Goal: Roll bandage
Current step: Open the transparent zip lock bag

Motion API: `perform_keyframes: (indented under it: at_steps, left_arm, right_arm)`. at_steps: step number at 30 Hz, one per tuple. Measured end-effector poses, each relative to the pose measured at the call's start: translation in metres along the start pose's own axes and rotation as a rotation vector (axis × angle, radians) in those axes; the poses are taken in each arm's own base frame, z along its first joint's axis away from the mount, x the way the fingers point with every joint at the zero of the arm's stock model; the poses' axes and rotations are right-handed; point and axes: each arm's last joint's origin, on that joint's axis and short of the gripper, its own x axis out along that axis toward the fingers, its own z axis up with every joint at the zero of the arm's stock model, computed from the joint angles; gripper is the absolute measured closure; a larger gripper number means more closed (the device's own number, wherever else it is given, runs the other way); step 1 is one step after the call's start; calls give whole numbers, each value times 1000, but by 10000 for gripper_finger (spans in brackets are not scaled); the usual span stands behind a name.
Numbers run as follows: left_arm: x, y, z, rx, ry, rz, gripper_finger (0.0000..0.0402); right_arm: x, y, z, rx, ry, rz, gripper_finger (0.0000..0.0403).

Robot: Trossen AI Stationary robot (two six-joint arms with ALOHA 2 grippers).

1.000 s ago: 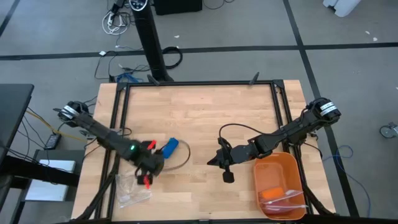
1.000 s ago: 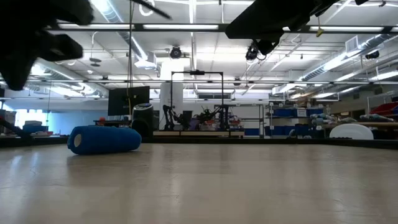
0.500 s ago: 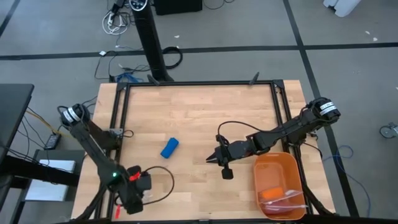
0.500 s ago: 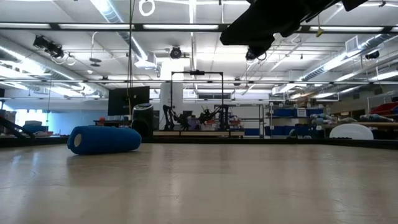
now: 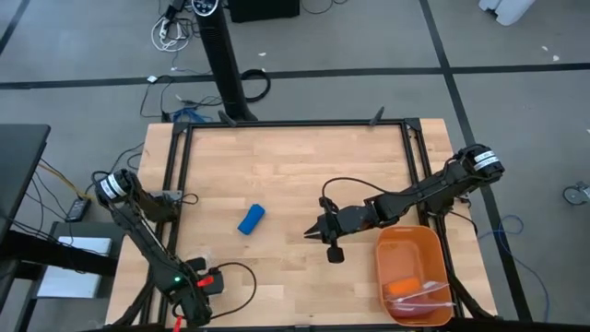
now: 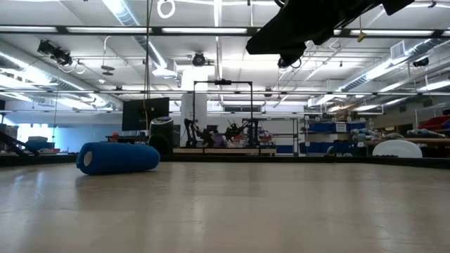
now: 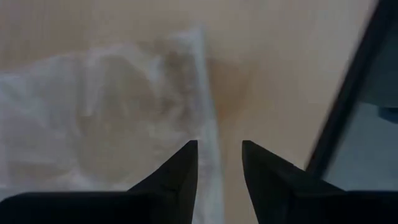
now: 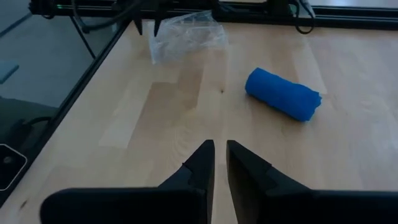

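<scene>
Wood table (image 5: pixel 304 175): bandage (image 5: pixel 251 219) lies fully rolled, task looks done; left end effector (image 7: pixel 219 163) apart over plastic bag (image 7: pixel 93 124), right end effector (image 8: pixel 220 163) nearly together, both empty.

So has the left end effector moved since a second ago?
Yes. In the high view the left end effector has swung away from beside the bandage to the table's near-left corner, over the plastic bag.

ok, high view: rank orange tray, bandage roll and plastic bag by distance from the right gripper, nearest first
1. bandage roll, left of the right gripper, mid-table.
2. orange tray, to the right of the right gripper.
3. plastic bag, far left, near the front edge by the left gripper.
</scene>
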Motion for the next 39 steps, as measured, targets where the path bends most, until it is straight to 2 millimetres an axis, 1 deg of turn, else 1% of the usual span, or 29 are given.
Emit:
perform_keyframes:
  at_steps: [2, 4, 6, 11, 13, 15, 24, 26, 28, 34, 35, 39]
  left_arm:
    - [1, 1, -1, -2, 4, 4, 266]
    - [2, -3, 0, -10, -6, -20, 262]
    - [4, 0, -1, -22, 3, 3, 259]
    - [16, -1, -1, -26, 21, 33, 258]
    - [20, -5, 1, -25, 17, 13, 258]
    - [24, -3, 0, -26, 27, 41, 258]
    - [28, 0, -1, -24, 54, 77, 263]
    - [28, 0, -1, -7, 59, 75, 273]
    - [28, 0, -1, -3, 63, 72, 292]
    - [28, -1, -1, 53, 73, 59, 384]
    - [26, -2, -1, 67, 74, 61, 391]
    - [21, -8, 3, 139, 69, 43, 395]
  right_arm:
    - [0, 0, 0, -1, 1, 0, 359]
    - [0, 0, 0, 0, 0, 1, 358]
    - [0, 0, 0, 0, 1, -1, 357]
    - [0, 0, 0, -1, 2, -3, 358]
    - [0, 0, 0, -2, 0, 1, 359]
    - [0, 0, 0, -2, 1, -3, 359]
    - [0, 0, 0, -4, 0, -1, 360]
    - [0, 0, 0, -4, 0, -1, 361]
    - [0, 0, 0, -4, -1, -1, 363]
    - [0, 0, 0, -3, -2, -1, 364]
    - [0, 0, 0, -3, -2, -1, 364]
    - [0, 0, 0, -3, -2, 0, 365]
